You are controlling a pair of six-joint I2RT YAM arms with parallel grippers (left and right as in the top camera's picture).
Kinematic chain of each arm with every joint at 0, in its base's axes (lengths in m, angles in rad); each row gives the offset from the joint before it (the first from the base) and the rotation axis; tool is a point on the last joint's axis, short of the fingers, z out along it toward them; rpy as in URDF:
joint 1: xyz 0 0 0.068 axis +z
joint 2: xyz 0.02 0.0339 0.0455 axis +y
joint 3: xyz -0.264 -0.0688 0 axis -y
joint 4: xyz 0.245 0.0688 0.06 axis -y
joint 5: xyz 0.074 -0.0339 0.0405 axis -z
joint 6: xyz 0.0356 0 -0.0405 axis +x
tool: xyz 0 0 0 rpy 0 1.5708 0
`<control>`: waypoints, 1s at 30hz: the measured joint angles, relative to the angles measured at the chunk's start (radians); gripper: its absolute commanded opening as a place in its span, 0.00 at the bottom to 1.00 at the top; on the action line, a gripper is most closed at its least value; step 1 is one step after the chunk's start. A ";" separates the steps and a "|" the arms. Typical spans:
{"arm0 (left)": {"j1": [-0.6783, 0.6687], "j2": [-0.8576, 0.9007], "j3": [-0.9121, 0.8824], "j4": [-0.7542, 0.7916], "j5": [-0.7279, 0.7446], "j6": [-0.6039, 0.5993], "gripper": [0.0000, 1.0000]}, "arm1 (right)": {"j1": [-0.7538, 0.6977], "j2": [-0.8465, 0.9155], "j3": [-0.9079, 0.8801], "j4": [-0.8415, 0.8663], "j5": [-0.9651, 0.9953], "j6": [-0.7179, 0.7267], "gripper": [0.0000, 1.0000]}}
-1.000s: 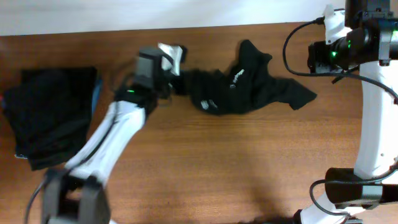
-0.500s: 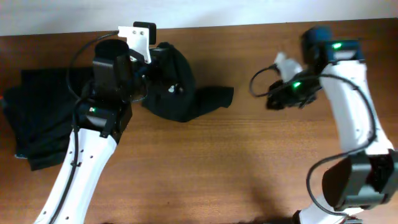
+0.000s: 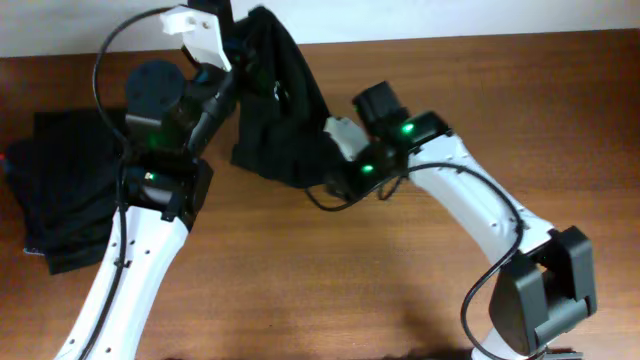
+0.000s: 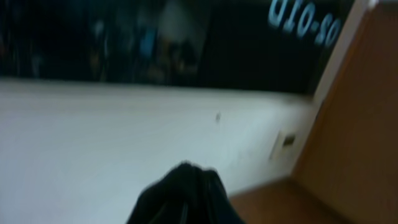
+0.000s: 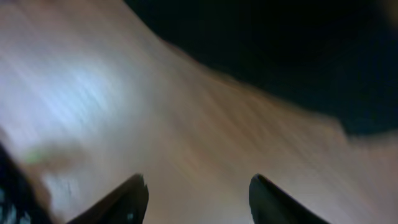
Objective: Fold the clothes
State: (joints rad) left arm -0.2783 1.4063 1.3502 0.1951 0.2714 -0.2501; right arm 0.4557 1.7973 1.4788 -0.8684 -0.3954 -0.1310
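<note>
Black fabric garment (image 3: 280, 110), soft and shirt-sized, hangs raised above the far edge of the brown wooden table (image 3: 560, 120). It is pinched at its top by the left gripper (image 3: 228, 40), whose fingers are closed tight on the cloth. In the left wrist view a bunched fold of the garment (image 4: 183, 196) shows at the bottom of the frame, though blur hides the fingertips themselves.

The garment's long axis runs from that high grip down toward the robot's side of the table and a little to the right, and its lower part appears to reach the wood. The right gripper (image 3: 335, 180) sits just beside that lower right edge, low over the table. Its fingers (image 5: 134, 199) stand partly apart with nothing between them. From its own camera the garment (image 5: 280, 50) lies ahead of the fingertips and apart from them, with bare wood between.

The right arm is plainly the nearer one to the free edge. The next move appears to call for it to go forward and take that edge, so both arms can spread the piece flat. Well to the left lies a dark stack of folded black clothes (image 3: 70, 200), partly covered from above by the white left arm (image 3: 140, 260). Nothing stands between the parted fingers and the hem; the risk is catching a loose fold rather than the edge.
</note>
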 measured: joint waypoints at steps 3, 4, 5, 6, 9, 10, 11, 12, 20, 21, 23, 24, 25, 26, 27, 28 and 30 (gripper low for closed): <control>-0.005 0.000 0.003 0.098 0.000 0.000 0.07 | 0.058 -0.001 0.000 0.109 0.000 0.070 0.61; -0.007 0.000 0.004 0.125 0.000 0.000 0.07 | 0.075 -0.001 0.000 0.129 0.001 0.088 0.62; -0.008 0.000 0.004 0.153 0.000 0.000 0.07 | 0.087 -0.001 0.000 0.145 0.002 0.106 0.62; -0.008 0.000 0.004 0.181 0.000 0.000 0.07 | 0.101 -0.001 0.000 0.168 0.010 0.127 0.62; -0.008 -0.002 0.004 0.240 0.000 0.000 0.07 | 0.124 -0.001 0.000 0.214 0.043 0.172 0.62; -0.008 -0.005 0.004 0.246 0.000 0.000 0.07 | 0.129 -0.001 0.000 0.232 0.055 0.185 0.62; -0.008 -0.008 0.004 0.249 -0.002 0.000 0.07 | 0.131 -0.001 0.000 0.247 0.064 0.195 0.62; -0.008 -0.011 0.004 0.251 -0.009 0.000 0.05 | 0.132 -0.001 0.000 0.270 0.085 0.210 0.64; -0.008 -0.042 0.004 0.289 -0.098 0.000 0.03 | 0.136 -0.001 0.000 0.461 0.139 0.269 0.71; -0.008 -0.048 0.004 0.295 -0.117 0.000 0.03 | 0.144 -0.001 0.000 0.478 0.135 0.287 0.71; -0.008 -0.056 0.004 0.296 -0.158 0.015 0.02 | 0.175 -0.001 0.000 0.480 0.116 0.321 0.71; -0.008 -0.056 0.004 0.296 -0.171 0.027 0.00 | 0.188 -0.001 0.000 0.480 0.103 0.329 0.71; -0.008 -0.056 0.004 0.295 -0.188 0.042 0.01 | 0.207 -0.001 0.000 0.480 0.085 0.336 0.71; -0.008 -0.056 0.004 0.295 -0.202 0.054 0.00 | 0.222 -0.001 0.000 0.479 0.077 0.339 0.71; -0.008 -0.056 0.004 0.295 -0.216 0.068 0.01 | 0.243 -0.001 0.000 0.477 0.072 0.342 0.71; -0.008 -0.056 0.004 0.296 -0.237 0.081 0.00 | 0.272 -0.001 0.000 0.473 0.070 0.345 0.71; -0.008 -0.056 0.004 0.296 -0.283 0.113 0.01 | 0.317 -0.001 0.000 0.464 0.080 0.345 0.71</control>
State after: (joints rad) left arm -0.2867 1.3499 1.3540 0.4908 -0.0113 -0.1371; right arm 0.7723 1.7962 1.4784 -0.4046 -0.3149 0.2138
